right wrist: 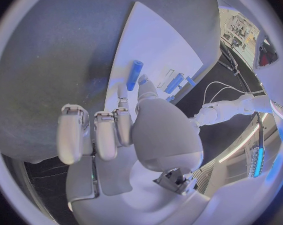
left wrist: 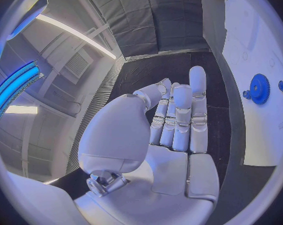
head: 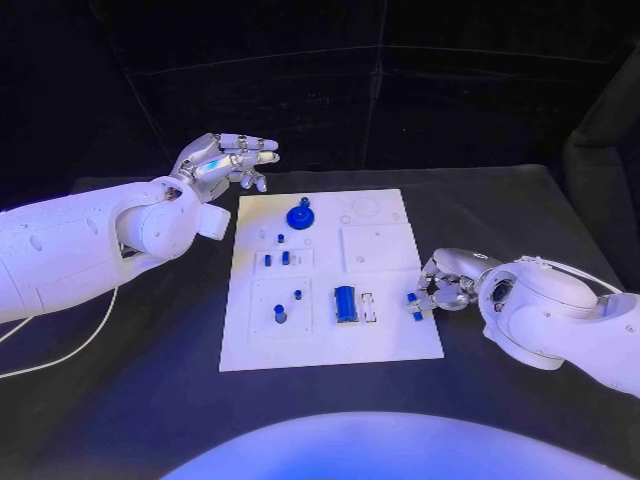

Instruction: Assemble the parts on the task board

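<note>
White task board [head: 385, 345] lies flat in the middle of the black table [head: 147, 400], long side running away from the robot. Up at its far end sits a blue gear [head: 301, 217], flat on the plate; the left wrist view catches that same gear [left wrist: 260, 88] just off to the side of the fingers. Down the board's left half stand several small blue pegs [head: 268, 259], well apart from one another. Near the close end a blue cylinder [head: 346, 303] lies on its side in a recess, with a thin bracket beside it.

Left hand [head: 228, 160] hovers off the board's far left corner, above the table, fingers [left wrist: 182, 115] stretched out side by side with nothing between them, thumb held clear of them.

Right hand [head: 444, 288] is down at the board's right edge, near the close end. A small blue part [head: 414, 302] sits right at its fingertips, at the rim of the plate; whether the fingers actually pinch it I cannot tell. In the right wrist view the fingers [right wrist: 105, 135] curl forward over the table, the thumb reaching toward the board, the blue cylinder [right wrist: 134, 75] just beyond it.
</note>
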Tool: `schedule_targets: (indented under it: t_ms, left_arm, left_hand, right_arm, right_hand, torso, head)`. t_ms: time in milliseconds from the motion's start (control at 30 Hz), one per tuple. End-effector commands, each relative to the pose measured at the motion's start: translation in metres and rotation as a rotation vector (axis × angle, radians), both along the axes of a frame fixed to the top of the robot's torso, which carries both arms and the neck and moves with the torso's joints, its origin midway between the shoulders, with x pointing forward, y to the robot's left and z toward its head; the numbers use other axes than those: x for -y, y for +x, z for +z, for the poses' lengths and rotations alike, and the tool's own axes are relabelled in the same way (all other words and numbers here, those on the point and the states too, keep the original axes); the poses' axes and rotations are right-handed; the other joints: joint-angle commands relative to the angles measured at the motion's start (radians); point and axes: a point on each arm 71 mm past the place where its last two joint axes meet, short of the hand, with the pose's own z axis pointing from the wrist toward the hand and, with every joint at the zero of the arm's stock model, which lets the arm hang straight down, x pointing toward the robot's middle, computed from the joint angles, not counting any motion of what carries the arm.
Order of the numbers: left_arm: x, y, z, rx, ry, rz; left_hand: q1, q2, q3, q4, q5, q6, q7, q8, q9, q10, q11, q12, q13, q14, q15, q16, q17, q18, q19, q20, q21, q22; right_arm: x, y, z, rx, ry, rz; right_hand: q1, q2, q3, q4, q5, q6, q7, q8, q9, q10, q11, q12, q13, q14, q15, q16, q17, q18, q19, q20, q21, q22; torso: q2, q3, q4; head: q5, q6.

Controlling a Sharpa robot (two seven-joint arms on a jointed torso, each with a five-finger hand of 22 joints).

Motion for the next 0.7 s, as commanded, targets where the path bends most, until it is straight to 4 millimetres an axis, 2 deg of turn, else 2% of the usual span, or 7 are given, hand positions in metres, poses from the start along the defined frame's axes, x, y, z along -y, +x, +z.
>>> schedule_targets:
  t_ms: [33, 433, 500, 533, 600, 633, 700]
  left_arm:
    - [0.001, 0.0, 0.001, 0.003, -0.01, -0.011]
    - [0.001, 0.0, 0.001, -0.003, -0.009, -0.015]
    - [0.0, 0.0, 0.001, -0.004, -0.009, -0.015]
    - [0.0, 0.0, 0.001, -0.004, -0.009, -0.016]
    - [0.001, 0.0, 0.001, -0.005, -0.009, -0.016]
    - [0.001, 0.0, 0.001, -0.005, -0.009, -0.017]
    - [0.001, -0.001, 0.001, -0.005, -0.009, -0.017]
  left_hand:
    - [0.004, 0.003, -0.005, -0.004, 0.0, -0.001, 0.008, 0.004, -0.002, -0.005, 0.002, 0.005, -0.001, -0.006, 0.002, -0.005, -0.001, 0.014, -0.008, 0.001, -0.005, -0.001]
    - [0.002, 0.003, -0.006, -0.003, 0.0, -0.002, 0.008, 0.004, -0.002, -0.006, 0.002, 0.005, -0.002, -0.006, 0.002, -0.005, -0.002, 0.014, -0.008, 0.002, -0.006, -0.002]
    - [0.002, 0.003, -0.006, -0.003, 0.0, -0.002, 0.008, 0.004, -0.002, -0.006, 0.002, 0.005, -0.002, -0.006, 0.002, -0.005, -0.002, 0.014, -0.008, 0.002, -0.006, -0.002]
    - [0.002, 0.003, -0.006, -0.003, 0.0, -0.002, 0.008, 0.004, -0.002, -0.006, 0.002, 0.005, -0.002, -0.006, 0.002, -0.005, -0.002, 0.014, -0.008, 0.002, -0.006, -0.002]
    - [0.002, 0.003, -0.006, -0.003, 0.0, -0.002, 0.008, 0.004, -0.002, -0.006, 0.002, 0.005, -0.002, -0.006, 0.002, -0.005, -0.002, 0.014, -0.008, 0.002, -0.006, -0.002]
    - [0.002, 0.003, -0.006, -0.003, 0.0, -0.002, 0.008, 0.004, -0.002, -0.006, 0.002, 0.005, -0.002, -0.006, 0.002, -0.005, -0.002, 0.014, -0.008, 0.002, -0.006, -0.002]
    - [0.002, 0.003, -0.006, -0.003, 0.0, -0.002, 0.008, 0.004, -0.002, -0.006, 0.002, 0.005, -0.002, -0.006, 0.002, -0.005, -0.002, 0.014, -0.008, 0.002, -0.006, -0.002]
  right_arm:
    - [-0.001, -0.001, -0.003, -0.021, -0.098, 0.04]
    - [-0.007, -0.002, -0.006, -0.014, -0.184, 0.082]
    - [-0.009, -0.002, -0.006, -0.012, -0.184, 0.086]
    - [-0.01, -0.002, -0.006, -0.01, -0.182, 0.086]
    - [-0.011, -0.003, -0.005, -0.002, -0.175, 0.083]
    - [-0.012, -0.003, -0.005, 0.002, -0.169, 0.08]
    - [-0.013, -0.003, -0.004, 0.011, -0.147, 0.065]
  right_hand:
    - [0.009, -0.001, 0.0, -0.009, 0.005, 0.008, 0.001, 0.002, -0.001, 0.019, -0.009, -0.004, 0.137, 0.078, -0.01, 0.0, 0.133, -0.004, 0.015, -0.004, 0.0, 0.029]
    - [0.027, -0.001, -0.004, -0.024, -0.012, 0.009, 0.001, -0.004, 0.003, 0.016, -0.01, -0.01, 0.133, 0.077, -0.011, -0.002, 0.133, -0.004, 0.015, -0.005, 0.0, 0.029]
    - [0.054, 0.012, 0.01, -0.039, -0.002, 0.01, -0.002, -0.006, 0.004, 0.016, -0.012, -0.01, 0.133, 0.077, -0.012, -0.002, 0.133, -0.004, 0.015, -0.006, 0.0, 0.03]
    - [0.079, 0.027, 0.026, -0.053, -0.004, 0.011, -0.004, -0.008, 0.004, 0.016, -0.014, -0.01, 0.134, 0.077, -0.015, -0.002, 0.133, -0.004, 0.015, -0.007, 0.0, 0.03]
    - [0.127, 0.057, 0.067, -0.078, -0.047, 0.015, -0.005, -0.015, 0.003, 0.014, -0.018, -0.013, 0.133, 0.078, -0.018, -0.001, 0.135, -0.004, 0.016, -0.012, 0.0, 0.032]
    - [0.133, 0.063, 0.076, -0.082, -0.045, 0.017, -0.007, -0.016, 0.003, 0.015, -0.019, -0.012, 0.133, 0.078, -0.019, -0.001, 0.135, -0.005, 0.016, -0.012, 0.001, 0.033]
    - [0.138, 0.069, 0.098, -0.088, -0.006, 0.02, -0.007, -0.024, 0.001, 0.014, -0.02, -0.013, 0.133, 0.078, -0.019, -0.001, 0.137, -0.005, 0.017, -0.014, 0.002, 0.035]
  torso:
    - [0.0, 0.0003, 0.0003]
    - [-0.001, -0.0007, -0.0001]
    - [-0.001, -0.0009, -0.0006]
    - [-0.001, -0.0007, -0.0007]
    - [-0.001, -0.0005, -0.0005]
    - [-0.001, -0.0004, -0.0007]
    - [-0.001, -0.0007, -0.0004]
  head:
    - [0.001, -0.002]
    - [0.001, -0.004]
    - [0.001, -0.003]
    - [0.001, -0.003]
    - [0.001, -0.003]
    - [0.001, -0.003]
    - [0.0, -0.003]
